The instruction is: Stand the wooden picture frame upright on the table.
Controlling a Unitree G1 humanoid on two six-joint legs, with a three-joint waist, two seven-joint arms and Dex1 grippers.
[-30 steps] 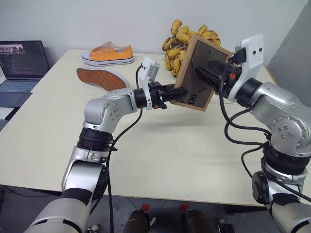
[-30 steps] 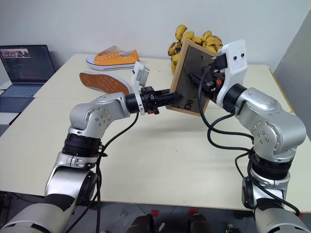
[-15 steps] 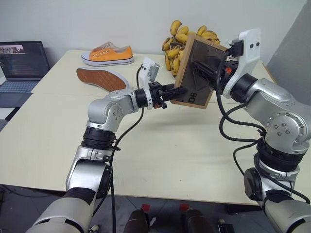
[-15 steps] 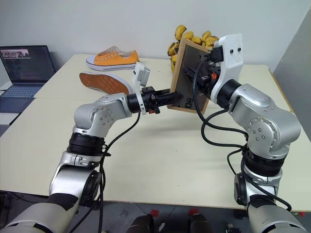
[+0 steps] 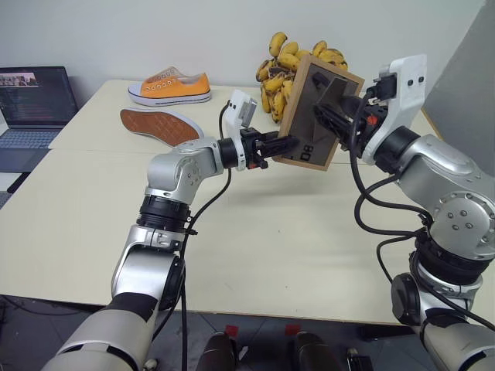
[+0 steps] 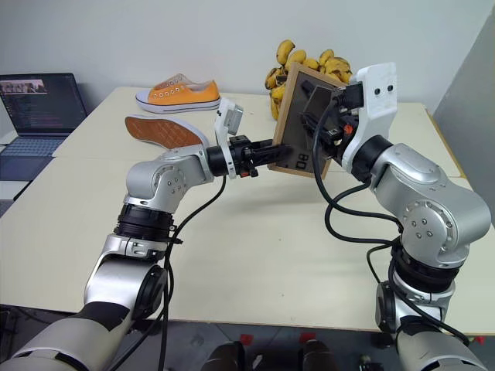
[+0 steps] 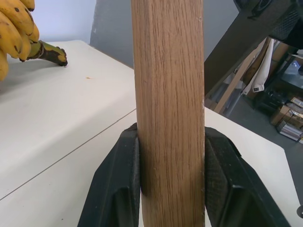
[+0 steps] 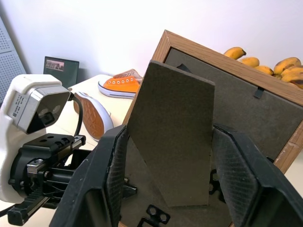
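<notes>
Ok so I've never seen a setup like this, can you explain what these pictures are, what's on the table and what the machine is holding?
This is a two-armed humanoid robot; each arm ends in a claw with two black fingers. Two pictures come from cameras in its head, looking down over its arms. The other two come from cameras on its wrists, looking along each claw.

The left claw grips the edge of the wooden picture frame, held in the air above the table with its dark back panel towards the robot. The right claw has its fingers either side of the stand strut on the back; I cannot tell whether they press on it.

On the table lie a bunch of bananas and two orange shoes, one on its side. A laptop stands to the left.
</notes>
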